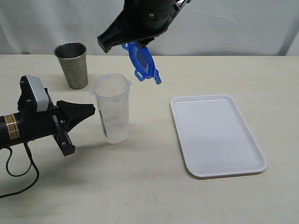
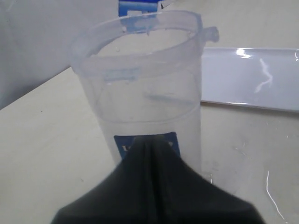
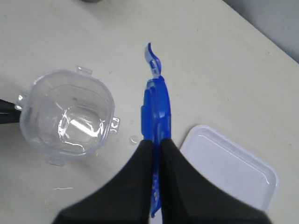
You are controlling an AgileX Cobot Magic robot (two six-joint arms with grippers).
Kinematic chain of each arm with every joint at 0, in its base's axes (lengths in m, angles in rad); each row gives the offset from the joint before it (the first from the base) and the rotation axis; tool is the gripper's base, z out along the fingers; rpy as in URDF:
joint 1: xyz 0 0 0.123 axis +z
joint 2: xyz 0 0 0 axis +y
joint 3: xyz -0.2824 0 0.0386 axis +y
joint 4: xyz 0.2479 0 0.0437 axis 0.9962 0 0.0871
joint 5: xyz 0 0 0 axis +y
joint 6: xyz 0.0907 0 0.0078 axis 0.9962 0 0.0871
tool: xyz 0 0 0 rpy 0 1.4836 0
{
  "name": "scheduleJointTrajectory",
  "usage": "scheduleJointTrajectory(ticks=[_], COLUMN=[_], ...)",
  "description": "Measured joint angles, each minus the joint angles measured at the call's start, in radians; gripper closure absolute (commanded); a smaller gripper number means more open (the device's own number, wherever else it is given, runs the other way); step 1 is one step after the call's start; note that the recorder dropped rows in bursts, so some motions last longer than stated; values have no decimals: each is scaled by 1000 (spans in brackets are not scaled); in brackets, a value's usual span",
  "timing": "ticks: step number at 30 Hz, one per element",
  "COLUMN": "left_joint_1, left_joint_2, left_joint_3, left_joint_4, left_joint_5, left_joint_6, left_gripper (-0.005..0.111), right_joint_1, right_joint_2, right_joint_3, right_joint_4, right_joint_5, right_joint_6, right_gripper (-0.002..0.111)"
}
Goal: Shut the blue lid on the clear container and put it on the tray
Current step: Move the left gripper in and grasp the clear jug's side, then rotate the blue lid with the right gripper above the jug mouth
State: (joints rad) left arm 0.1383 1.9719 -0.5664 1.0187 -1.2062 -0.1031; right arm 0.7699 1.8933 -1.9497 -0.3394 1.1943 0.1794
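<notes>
Right tool (image 3: pixel 156 143) tight on glossy blue lid (image 3: pixel 157 105) (rounded-square, flapped plastic)

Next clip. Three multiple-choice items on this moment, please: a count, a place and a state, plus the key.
1. How many vessels stand on the table? A. One B. Two C. Three
2. Where is the blue lid? A. Flat on the table B. In the air, pinched in the right arm's jaws C. Out of every view
3. The mouth of the clear container is: A. open B. lidded C. facing down
Key: 1 B, the clear container and a grey metal cup. 2 B, the exterior view shows it above the table. 3 A, the right wrist view looks straight into it.
</notes>
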Motion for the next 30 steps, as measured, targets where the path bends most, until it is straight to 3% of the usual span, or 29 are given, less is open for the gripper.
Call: scheduleJointTrajectory(ticks=[10, 30], left_joint_1=[-32, -32], left_joint_2=[2, 2], left_joint_3=[0, 0], left_joint_4=[-7, -29], left_joint_5=[0, 0], left_joint_6=[0, 0], left_gripper=[107, 107], right_joint_1=[17, 34], right_joint_2=[24, 38], right_joint_3=[-47, -78], right_joint_4=[18, -3], right_joint_5=[15, 20], right_joint_6=[0, 15], right_gripper=[104, 104])
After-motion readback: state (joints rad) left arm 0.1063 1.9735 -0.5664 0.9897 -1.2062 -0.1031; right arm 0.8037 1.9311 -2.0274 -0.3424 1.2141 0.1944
